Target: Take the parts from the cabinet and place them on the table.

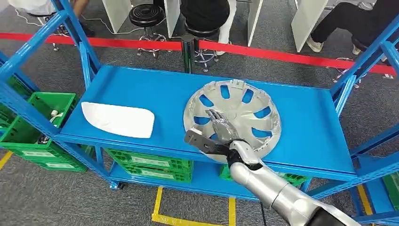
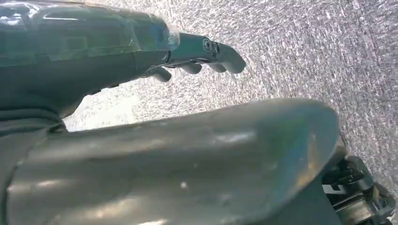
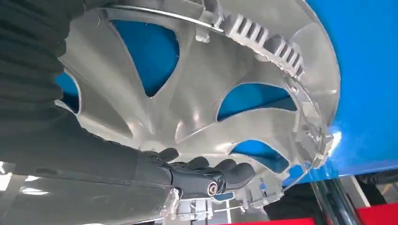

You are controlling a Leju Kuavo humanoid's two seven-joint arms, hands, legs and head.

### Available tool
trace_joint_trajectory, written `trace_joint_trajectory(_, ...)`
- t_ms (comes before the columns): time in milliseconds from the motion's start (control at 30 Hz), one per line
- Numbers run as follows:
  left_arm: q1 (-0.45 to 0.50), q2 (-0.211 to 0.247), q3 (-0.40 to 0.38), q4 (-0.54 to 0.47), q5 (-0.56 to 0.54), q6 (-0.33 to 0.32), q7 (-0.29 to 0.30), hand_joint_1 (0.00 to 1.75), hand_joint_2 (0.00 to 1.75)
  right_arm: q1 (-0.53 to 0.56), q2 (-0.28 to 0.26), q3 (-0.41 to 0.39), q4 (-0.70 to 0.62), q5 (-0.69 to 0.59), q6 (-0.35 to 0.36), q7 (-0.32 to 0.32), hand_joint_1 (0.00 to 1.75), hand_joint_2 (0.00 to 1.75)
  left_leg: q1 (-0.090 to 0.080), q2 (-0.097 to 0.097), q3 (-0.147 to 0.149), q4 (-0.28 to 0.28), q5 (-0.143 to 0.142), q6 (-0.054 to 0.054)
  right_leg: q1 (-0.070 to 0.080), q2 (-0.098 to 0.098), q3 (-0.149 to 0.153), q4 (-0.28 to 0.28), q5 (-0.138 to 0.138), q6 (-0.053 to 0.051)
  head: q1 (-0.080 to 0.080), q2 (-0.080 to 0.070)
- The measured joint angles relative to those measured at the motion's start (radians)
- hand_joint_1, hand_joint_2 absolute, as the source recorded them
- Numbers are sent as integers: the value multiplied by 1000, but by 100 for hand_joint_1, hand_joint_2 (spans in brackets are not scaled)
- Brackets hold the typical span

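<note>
A round silver hubcap (image 1: 244, 106) lies hollow side up on the blue cabinet shelf (image 1: 141, 87), right of centre, its near rim at the shelf's front edge. My right hand (image 1: 220, 129) rests on its near part with the fingers stretched over the spokes and the wrist camera's bracket out to the left. In the right wrist view the dark fingers (image 3: 206, 176) lie against the hubcap's (image 3: 197, 93) inner spokes. A white curved panel (image 1: 117, 120) lies on the shelf's left front. My left hand (image 2: 197, 56) hangs over the grey floor, holding nothing.
Blue uprights (image 1: 87, 56) and slanted braces frame the shelf on both sides. Green crates stand at the left (image 1: 33, 127) and under the shelf (image 1: 150, 165). Behind a red barrier tape (image 1: 282, 52) are black stools (image 1: 147, 16) and seated people.
</note>
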Motion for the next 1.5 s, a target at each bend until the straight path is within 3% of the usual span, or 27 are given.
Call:
trace_joint_trajectory(333, 0, -2, 0, 0, -3, 3, -1, 0, 0, -8, -25, -11, 10, -20, 19, 10, 0, 175, 0, -8, 4, 0, 0, 0, 0, -5, 6, -2, 0, 0, 0, 0)
trace_joint_trajectory(500, 2, -7, -2, 0, -16, 2, 0, 0, 0, -18, -45, -18, 26, -36, 81, 19, 0, 175, 0, -10, 8, 0, 0, 0, 0, -6, 12, -4, -1, 1, 0, 0)
trace_joint_trajectory(533, 2, -8, -2, 0, -18, 3, 0, 0, 0, -19, -48, -18, 29, -42, 84, 19, 175, 175, 0, -10, 9, 0, 0, 0, 0, -7, 14, -5, -1, 1, 1, 0)
trace_joint_trajectory(1267, 3, -18, -17, 0, -3, 16, -14, 0, 0, -30, -136, -43, 69, -92, 53, 24, 175, 175, 0, -10, 11, 0, 1, 3, 0, -9, 18, -7, 1, 4, 2, 0)
trace_joint_trajectory(1500, 3, -18, -17, 0, 19, 22, -63, 0, 0, -22, -150, -52, 69, -133, 19, 24, 175, 175, 0, -10, 11, 0, 1, 3, 0, -9, 18, -7, 1, 4, 0, 0)
